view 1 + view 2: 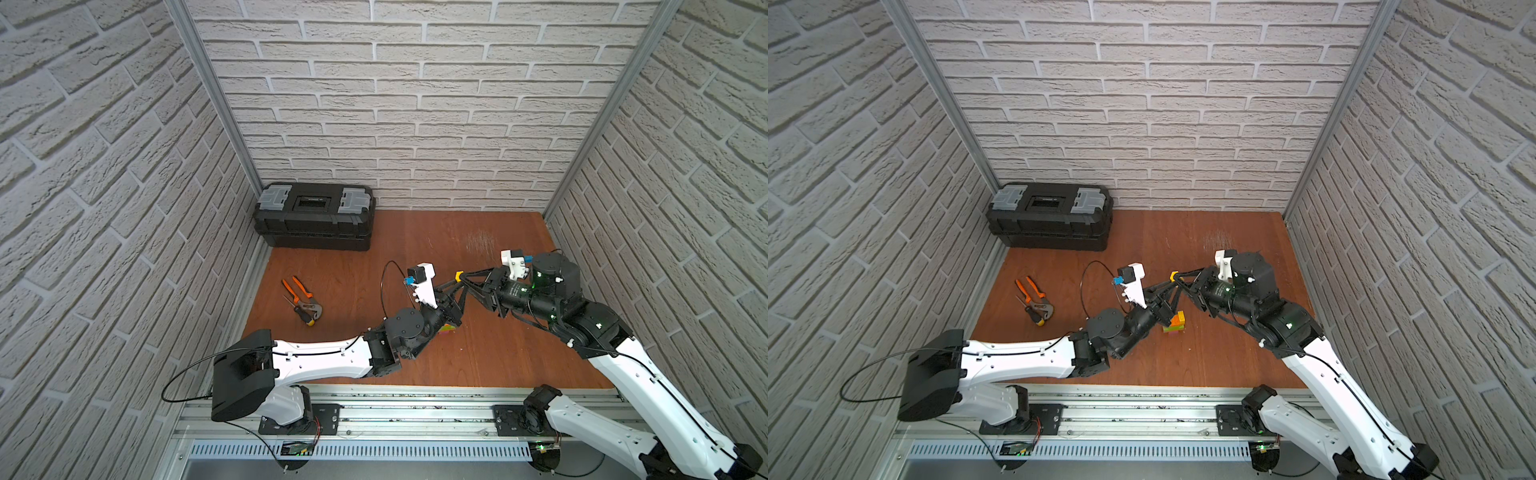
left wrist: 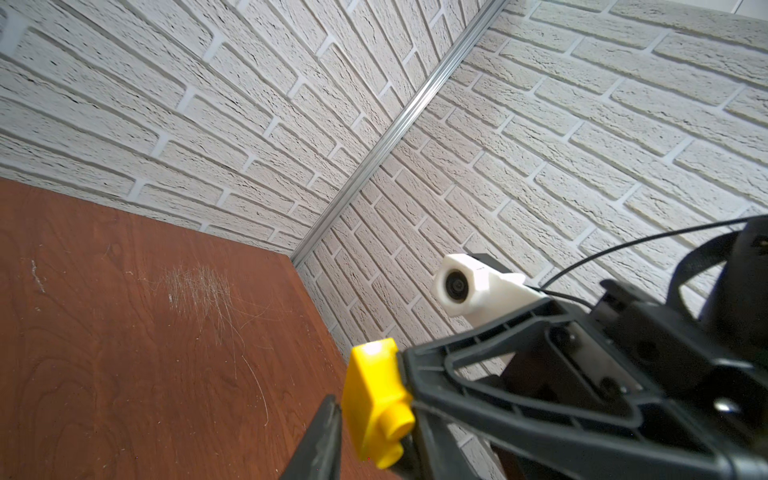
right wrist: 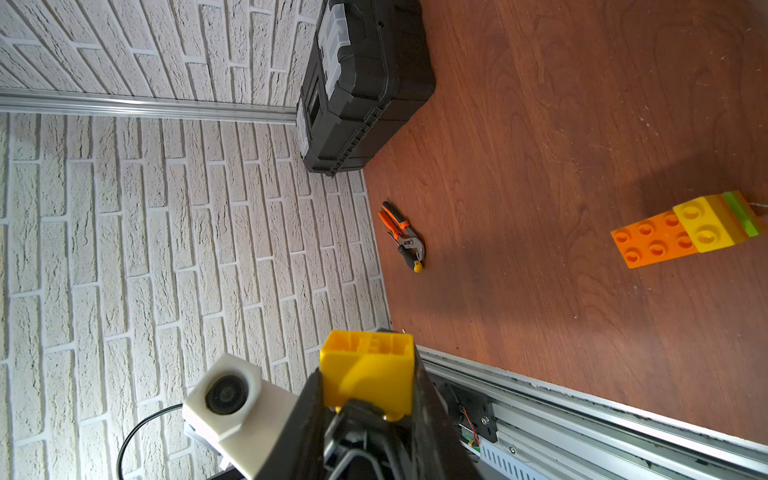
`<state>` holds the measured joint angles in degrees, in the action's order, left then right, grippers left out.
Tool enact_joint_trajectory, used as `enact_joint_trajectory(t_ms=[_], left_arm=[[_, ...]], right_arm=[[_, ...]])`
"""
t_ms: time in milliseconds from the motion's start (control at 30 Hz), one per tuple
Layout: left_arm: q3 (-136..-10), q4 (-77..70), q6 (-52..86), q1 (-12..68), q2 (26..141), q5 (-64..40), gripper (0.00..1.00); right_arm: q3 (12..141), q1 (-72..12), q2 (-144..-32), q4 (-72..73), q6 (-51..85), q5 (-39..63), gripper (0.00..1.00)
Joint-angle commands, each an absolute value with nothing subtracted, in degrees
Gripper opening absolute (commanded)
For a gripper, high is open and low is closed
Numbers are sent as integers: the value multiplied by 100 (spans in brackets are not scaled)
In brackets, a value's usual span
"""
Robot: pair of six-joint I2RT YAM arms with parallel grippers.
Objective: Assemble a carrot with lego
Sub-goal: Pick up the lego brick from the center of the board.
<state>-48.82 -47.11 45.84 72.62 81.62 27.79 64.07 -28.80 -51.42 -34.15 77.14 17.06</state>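
A small yellow lego brick (image 1: 459,274) (image 1: 1173,275) hangs in the air above the middle of the wooden table (image 1: 519,357), where both grippers meet. My right gripper (image 3: 368,374) (image 1: 462,277) is shut on its two sides. My left gripper (image 2: 370,419) (image 1: 1170,282) closes on it from below and left, one finger against its underside and one by its stud. The carrot (image 3: 685,230) (image 1: 1175,322), a clump of orange, yellow, lime green and pink bricks, stands on the table under the left wrist, which hides most of it in a top view (image 1: 448,329).
A black toolbox (image 1: 316,216) (image 3: 365,83) stands in the back left corner. Orange-handled pliers (image 1: 303,299) (image 3: 401,237) and a screwdriver lie left of centre. Brick-pattern walls close three sides; a metal rail (image 1: 415,411) runs along the front.
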Motion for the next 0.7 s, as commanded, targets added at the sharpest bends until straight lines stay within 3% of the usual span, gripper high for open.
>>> enact_joint_trajectory(t_ms=[0,267,667], left_arm=[[-4984,-5001,4519,7225,8156,2834,27],[-5075,-4930,4493,7198,8177,2841,23],[-5238,-4683,4557,7128,8274,2717,0]], right_arm=[[6346,-2927,-5076,-3270,7600,1779,2],[6368,-2936,-5060,-3287,7594,1828,2],[6328,-2944,-5037,-3349,7527,1944,2]])
